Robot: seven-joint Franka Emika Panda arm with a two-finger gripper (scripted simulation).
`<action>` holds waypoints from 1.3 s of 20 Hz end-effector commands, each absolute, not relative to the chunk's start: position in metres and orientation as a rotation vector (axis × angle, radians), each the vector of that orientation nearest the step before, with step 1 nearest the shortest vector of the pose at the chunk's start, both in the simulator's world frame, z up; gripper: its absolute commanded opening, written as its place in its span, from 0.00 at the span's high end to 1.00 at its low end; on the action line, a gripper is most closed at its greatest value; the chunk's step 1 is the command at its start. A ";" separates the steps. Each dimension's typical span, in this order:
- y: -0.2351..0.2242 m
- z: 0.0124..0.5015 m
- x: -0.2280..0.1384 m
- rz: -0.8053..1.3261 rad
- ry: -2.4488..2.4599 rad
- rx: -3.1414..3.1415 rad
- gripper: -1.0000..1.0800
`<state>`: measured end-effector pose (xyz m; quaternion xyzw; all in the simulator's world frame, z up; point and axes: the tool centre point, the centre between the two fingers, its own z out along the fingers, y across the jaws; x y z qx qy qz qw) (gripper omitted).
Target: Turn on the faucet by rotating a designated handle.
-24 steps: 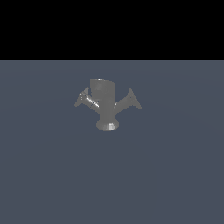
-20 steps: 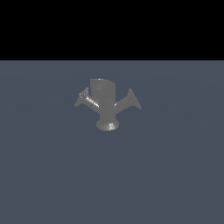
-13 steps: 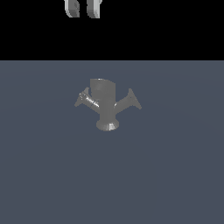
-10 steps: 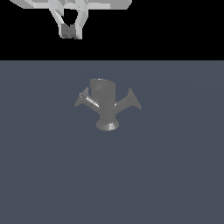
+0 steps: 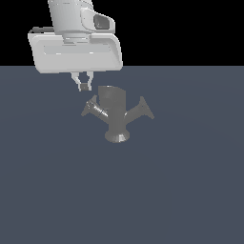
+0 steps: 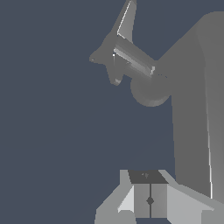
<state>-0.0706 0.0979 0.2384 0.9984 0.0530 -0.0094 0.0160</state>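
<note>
A: Checking progress: the faucet (image 5: 116, 116) stands mid-bench (image 5: 190, 190), upright on its flared foot. The handle (image 5: 95, 108), the shiny-stemmed arm, sticks out toward ten o'clock from the body in the exterior view. The plain arm (image 5: 141, 109) goes toward two o'clock.

B: Contact yet?

A: None. The robot's fingers (image 5: 84, 86) hang at about twelve o'clock of the handle's tip, near but apart. They look pressed together, with nothing between them; the wrist view shows just a thin seam (image 6: 149, 200).

B: So what's done?

A: Approach only, by the look of it. The handle (image 6: 127, 57) appears untouched. Left to do: close the gap, push or hook the arm, then rotate it.
</note>
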 end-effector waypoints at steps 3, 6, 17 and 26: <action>0.118 0.202 -0.015 0.104 0.401 3.050 0.92; 0.132 0.177 -0.007 0.108 0.540 3.004 0.48; 0.172 0.112 0.036 0.005 0.356 2.990 0.81; 0.002 0.189 0.074 0.350 -0.435 3.070 0.81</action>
